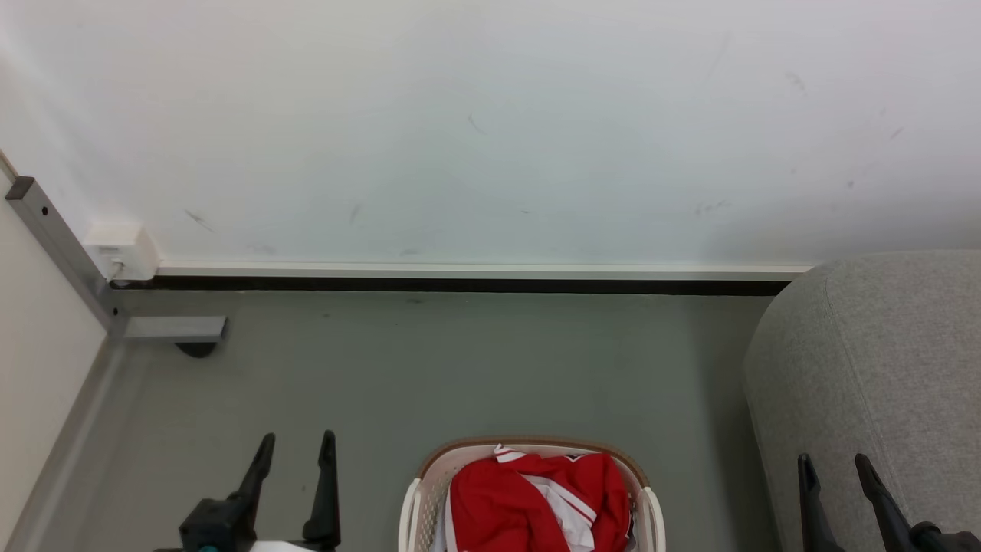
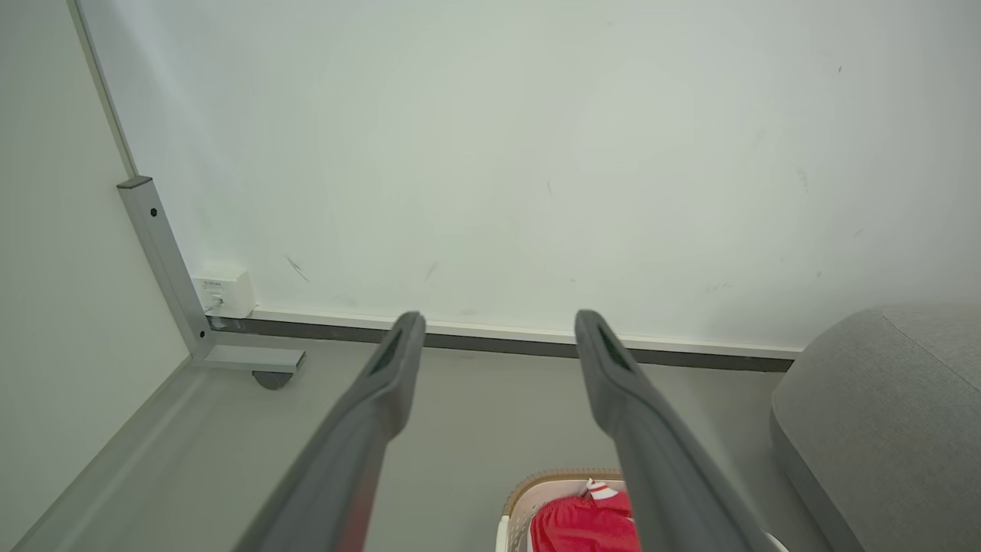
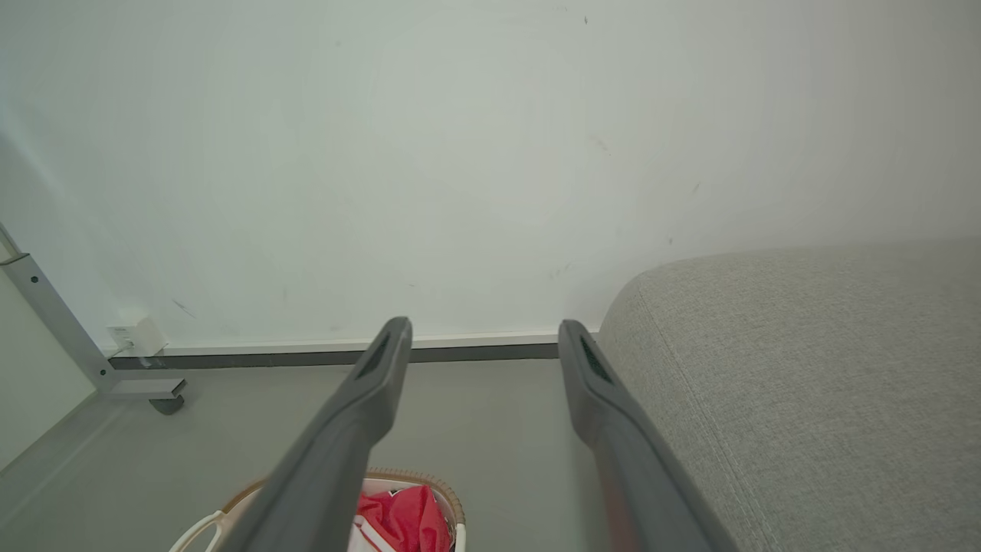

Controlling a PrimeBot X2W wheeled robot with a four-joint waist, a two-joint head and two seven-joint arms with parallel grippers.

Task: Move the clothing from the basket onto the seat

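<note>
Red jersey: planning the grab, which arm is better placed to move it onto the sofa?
Likely left: right pincer and left pincer are open, the jersey between them, but left is a little nearer to it.

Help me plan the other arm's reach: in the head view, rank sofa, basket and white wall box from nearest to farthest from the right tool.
1. Sofa, right beside the right tool.
2. Basket, to its left, bottom centre.
3. White wall box, far upper left.
</note>
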